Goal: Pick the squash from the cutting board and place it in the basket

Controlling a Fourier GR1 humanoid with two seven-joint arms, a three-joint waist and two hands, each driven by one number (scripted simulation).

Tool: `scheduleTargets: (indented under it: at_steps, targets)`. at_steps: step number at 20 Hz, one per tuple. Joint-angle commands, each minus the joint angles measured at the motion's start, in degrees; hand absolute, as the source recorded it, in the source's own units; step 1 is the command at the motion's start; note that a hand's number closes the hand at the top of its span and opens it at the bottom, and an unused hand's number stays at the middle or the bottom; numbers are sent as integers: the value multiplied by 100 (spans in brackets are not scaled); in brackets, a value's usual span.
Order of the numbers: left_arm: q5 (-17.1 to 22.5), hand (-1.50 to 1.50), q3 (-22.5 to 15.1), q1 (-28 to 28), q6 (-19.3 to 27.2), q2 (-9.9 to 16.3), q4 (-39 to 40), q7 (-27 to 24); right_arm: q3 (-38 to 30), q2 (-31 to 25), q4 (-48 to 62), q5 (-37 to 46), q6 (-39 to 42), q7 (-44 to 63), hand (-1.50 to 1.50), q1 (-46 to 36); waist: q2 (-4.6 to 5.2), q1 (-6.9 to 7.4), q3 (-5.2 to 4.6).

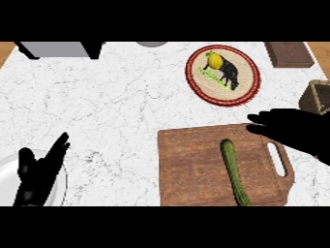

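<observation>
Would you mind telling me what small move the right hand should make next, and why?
Probably lower the right hand down and left onto the squash. The hand hovers open over the cutting board's upper right corner, holding nothing, while the squash lies untouched along the board. The basket waits at the right edge.

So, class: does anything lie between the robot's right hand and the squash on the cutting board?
Nothing visible does. The right hand is open over the cutting board's upper right corner, and only bare board separates it from the long green squash.
</observation>
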Motion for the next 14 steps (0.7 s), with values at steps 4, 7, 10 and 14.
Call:
scheduleTargets:
  at_steps: [4, 7, 10, 14]
  targets:
    - [-131, 0, -18, -110, -68, -254, 572, 114, 446, 674, 99, 1435, -194, -491, -150, 468, 39, -16, -42]
    - [-111, 0, -9, 49, -81, -286, 408, 144, 755, 663, 150, 2231, -411, -836, -150, 830, 35, -25, -40]
    - [-244, 0, -121, -155, 83, -482, 364, 382, 931, 941, 415, 2329, -367, -723, -150, 678, 38, -16, -43]
    - [-328, 0, 48, 13, 86, -327, 215, 450, 1115, 979, 745, 3022, -753, -1484, -150, 1121, 33, -18, -40]
